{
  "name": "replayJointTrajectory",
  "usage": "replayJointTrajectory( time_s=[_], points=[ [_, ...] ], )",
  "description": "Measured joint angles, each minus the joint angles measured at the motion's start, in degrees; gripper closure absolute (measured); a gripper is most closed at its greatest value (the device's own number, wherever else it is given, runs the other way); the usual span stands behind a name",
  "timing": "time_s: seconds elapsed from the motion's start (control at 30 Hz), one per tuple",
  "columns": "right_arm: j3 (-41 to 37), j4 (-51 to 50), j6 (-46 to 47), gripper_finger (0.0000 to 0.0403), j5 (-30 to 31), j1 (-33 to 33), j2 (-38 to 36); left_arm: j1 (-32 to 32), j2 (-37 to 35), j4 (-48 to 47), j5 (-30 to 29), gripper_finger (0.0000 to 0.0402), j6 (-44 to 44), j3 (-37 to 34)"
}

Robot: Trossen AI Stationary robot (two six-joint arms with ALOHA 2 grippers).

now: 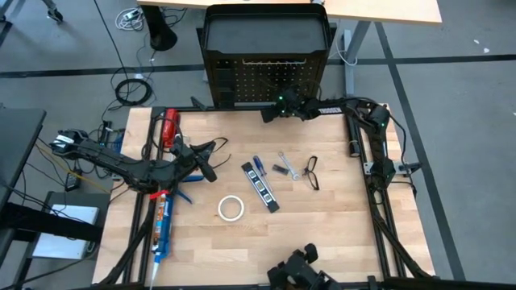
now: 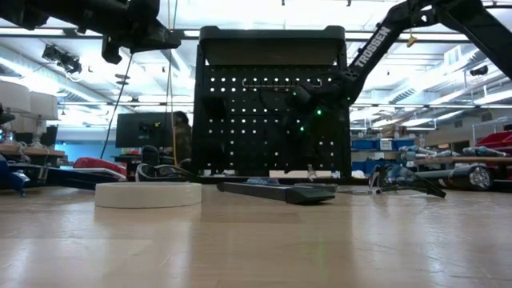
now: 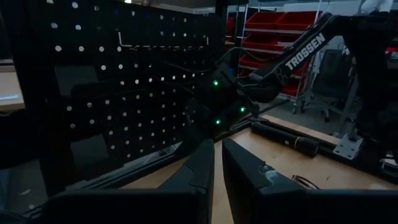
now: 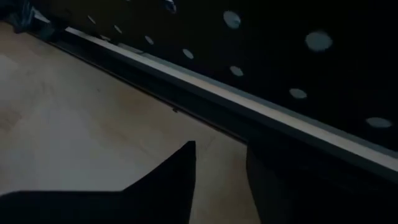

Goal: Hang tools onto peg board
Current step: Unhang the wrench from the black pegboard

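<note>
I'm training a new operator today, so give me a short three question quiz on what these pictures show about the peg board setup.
1. True or false: the white tape roll already hangs on the peg board.
2. Which gripper is up against the peg board's lower edge: A) left gripper B) right gripper?
3. Fill in: the safety glasses lie on the ____, between the silver wrench and the right arm's base.

Key
1. False; it lies flat on the table.
2. B; the left gripper hovers over the table's left side, fingers nearly together.
3. Table.
</note>
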Motion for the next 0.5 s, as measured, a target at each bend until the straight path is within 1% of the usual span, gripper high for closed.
replayJointTrajectory(
  time_s=[0.1, 0.2, 0.33, 0.5],
  points=[
    [0.0, -1.3, -0.1, 0.0237, 0.0, -0.3, -1.2, 0.0, -0.2, 0.6, 0.1, 0.0365, 1.0, 0.0],
    [0.0, -3.7, -0.9, 0.0222, 0.2, -0.2, -1.9, 0.0, -0.3, 1.4, 0.2, 0.0365, 2.8, 0.0],
    [-0.2, -6.1, -1.0, 0.022, 1.9, 0.6, -2.2, 0.0, -0.3, 2.6, 0.2, 0.0365, 4.5, 0.0],
    [-0.2, -8.0, -1.3, 0.0229, 2.3, 1.0, -2.3, 0.0, -0.3, 2.4, 0.2, 0.0365, 4.4, 0.0]
  ],
)
